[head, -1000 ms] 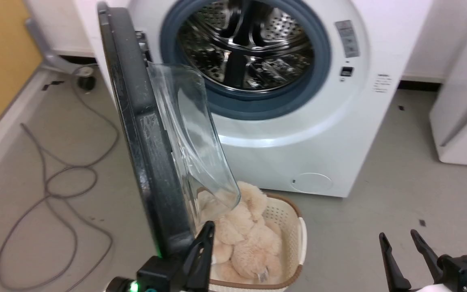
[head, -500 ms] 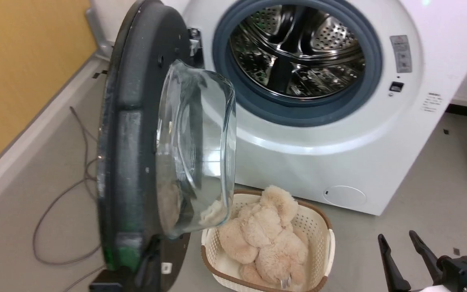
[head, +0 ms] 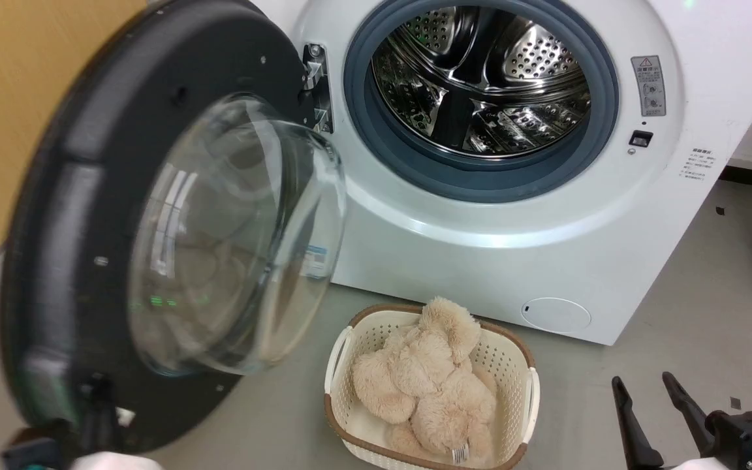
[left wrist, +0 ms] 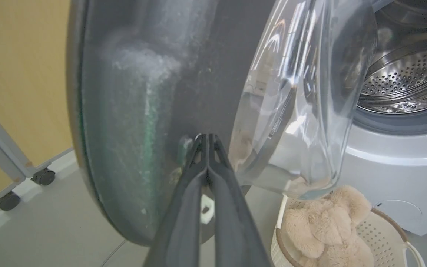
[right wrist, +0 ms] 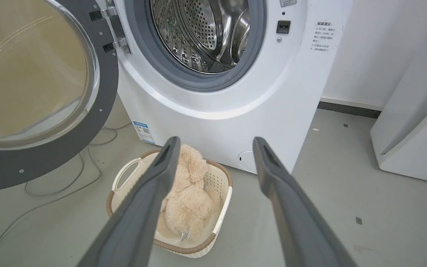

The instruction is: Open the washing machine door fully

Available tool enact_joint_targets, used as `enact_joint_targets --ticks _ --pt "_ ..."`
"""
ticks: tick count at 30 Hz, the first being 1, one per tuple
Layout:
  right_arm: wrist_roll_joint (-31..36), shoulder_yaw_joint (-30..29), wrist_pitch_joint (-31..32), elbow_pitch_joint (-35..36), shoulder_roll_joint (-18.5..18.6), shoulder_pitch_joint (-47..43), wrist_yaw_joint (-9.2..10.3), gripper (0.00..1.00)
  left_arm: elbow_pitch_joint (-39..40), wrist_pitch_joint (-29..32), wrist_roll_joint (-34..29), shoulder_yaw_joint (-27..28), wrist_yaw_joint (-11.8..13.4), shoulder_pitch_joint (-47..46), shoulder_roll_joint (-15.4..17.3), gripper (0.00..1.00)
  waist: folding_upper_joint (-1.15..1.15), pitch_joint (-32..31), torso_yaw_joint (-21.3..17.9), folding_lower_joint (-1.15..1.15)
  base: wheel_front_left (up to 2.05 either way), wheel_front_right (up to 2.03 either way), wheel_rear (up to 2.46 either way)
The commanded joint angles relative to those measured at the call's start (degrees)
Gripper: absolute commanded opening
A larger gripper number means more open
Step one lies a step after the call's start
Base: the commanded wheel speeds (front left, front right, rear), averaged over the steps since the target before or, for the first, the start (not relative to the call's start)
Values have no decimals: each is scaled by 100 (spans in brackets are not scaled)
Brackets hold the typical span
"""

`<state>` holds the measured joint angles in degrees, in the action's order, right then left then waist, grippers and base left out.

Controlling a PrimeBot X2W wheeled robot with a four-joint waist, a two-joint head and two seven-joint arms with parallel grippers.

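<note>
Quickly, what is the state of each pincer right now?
Left pincer: closed, tips against the door, nothing seen between them.
Right pincer: open, empty.

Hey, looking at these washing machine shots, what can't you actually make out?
1. Left gripper, left wrist view: whether its shut tips touch the washing machine door is unclear; they overlap it.
2. That door's lower rim, head view: blurred.
3. Warning label, head view: print too small.
4. Right gripper, head view: base cut off by the bottom edge.
</note>
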<state>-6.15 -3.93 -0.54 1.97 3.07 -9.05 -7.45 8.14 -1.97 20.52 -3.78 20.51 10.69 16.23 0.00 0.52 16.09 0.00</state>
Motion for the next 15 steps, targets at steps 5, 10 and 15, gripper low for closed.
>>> enact_joint_targets --ticks 5,10,15 --pt "-73 -17 6 -13 -19 -35 -3 100 -770 -381 334 549 -200 -502 305 0 0 15 -51 0 0 0 0" --pt "-78 -45 13 -18 -19 -17 -3 100 -1720 -685 581 849 -494 -1082 564 0 0 31 -52 0 0 0 0" --pt "-69 -33 32 -14 -19 11 -3 100 -2696 -951 719 981 -749 -1643 740 0 0 61 -70 0 0 0 0"
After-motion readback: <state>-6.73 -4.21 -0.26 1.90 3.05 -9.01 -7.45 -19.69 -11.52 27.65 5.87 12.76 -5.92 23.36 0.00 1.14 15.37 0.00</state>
